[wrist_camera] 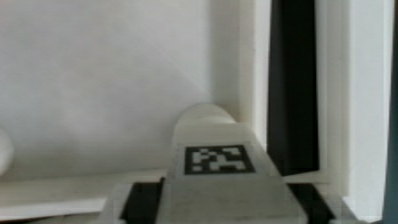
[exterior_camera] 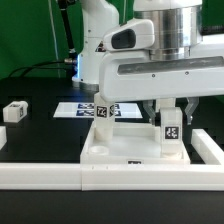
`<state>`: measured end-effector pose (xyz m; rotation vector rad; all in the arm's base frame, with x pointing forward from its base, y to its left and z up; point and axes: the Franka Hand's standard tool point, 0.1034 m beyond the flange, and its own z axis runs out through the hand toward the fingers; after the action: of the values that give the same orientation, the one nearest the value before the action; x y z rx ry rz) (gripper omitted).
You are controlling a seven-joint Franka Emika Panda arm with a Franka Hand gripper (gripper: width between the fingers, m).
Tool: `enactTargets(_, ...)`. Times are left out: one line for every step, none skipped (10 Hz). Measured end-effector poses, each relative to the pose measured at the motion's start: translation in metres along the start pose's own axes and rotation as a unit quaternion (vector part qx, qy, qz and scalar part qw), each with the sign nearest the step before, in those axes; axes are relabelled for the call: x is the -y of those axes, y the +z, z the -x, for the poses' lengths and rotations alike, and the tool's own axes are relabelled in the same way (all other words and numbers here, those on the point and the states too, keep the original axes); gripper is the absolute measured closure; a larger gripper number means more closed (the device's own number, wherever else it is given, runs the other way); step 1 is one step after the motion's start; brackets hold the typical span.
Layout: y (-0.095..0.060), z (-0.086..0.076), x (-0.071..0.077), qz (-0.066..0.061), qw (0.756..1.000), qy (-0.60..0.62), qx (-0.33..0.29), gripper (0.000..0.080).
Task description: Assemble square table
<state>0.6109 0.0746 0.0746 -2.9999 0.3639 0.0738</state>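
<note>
White plastic square slab [exterior_camera: 125,146]: your arm points down at exterior view's right, gripper [exterior_camera: 172,121] clenching short white tagged leg [exterior_camera: 171,140].

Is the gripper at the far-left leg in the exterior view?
No, the gripper flanks a tagged leg at that view's right; the far-left leg sits alone.

a white leg [wrist_camera: 217,135] with a black and white tag [wrist_camera: 217,160] sits between the gripper's [wrist_camera: 222,203] dark fingers [wrist_camera: 150,200], which touch its sides. below it lies the white slab [wrist_camera: 107,90], next to a black strip [wrist_camera: 302,70].
</note>
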Motion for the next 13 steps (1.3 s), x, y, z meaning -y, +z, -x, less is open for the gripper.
enactTargets(0.000, 0.000, 0.000, 0.000, 0.999, 0.049, 0.000, 0.0511)
enactTargets(0.000, 0.000, 0.000, 0.000, 0.995, 0.097, 0.000, 0.0511)
enactTargets(0.000, 0.000, 0.001, 0.000, 0.992, 0.124, 0.000, 0.0511)
enactTargets(0.001, 0.000, 0.008, 0.001, 0.980, 0.197, -0.001, 0.0511)
enactTargets(0.001, -0.001, 0.015, 0.001, 0.971, 0.238, -0.002, 0.0511)
enactTargets(0.003, -0.004, 0.022, 0.001, 0.959, 0.285, -0.002, 0.0509)
enactTargets(0.004, -0.006, 0.029, -0.001, 0.933, 0.361, -0.004, 0.0509)
enactTargets(0.004, -0.006, 0.032, -0.004, 0.913, 0.409, -0.007, 0.0509)
enactTargets(0.005, -0.009, 0.035, -0.022, 0.870, 0.492, -0.020, 0.0509)
enactTargets(0.006, -0.008, 0.036, -0.036, 0.831, 0.555, -0.028, 0.0509)
enactTargets(0.006, -0.007, 0.036, -0.048, 0.812, 0.581, -0.032, 0.0509)
enactTargets(0.006, -0.007, 0.035, -0.057, 0.788, 0.612, -0.032, 0.0509)
enactTargets(0.006, -0.007, 0.035, -0.058, 0.784, 0.618, -0.031, 0.0509)
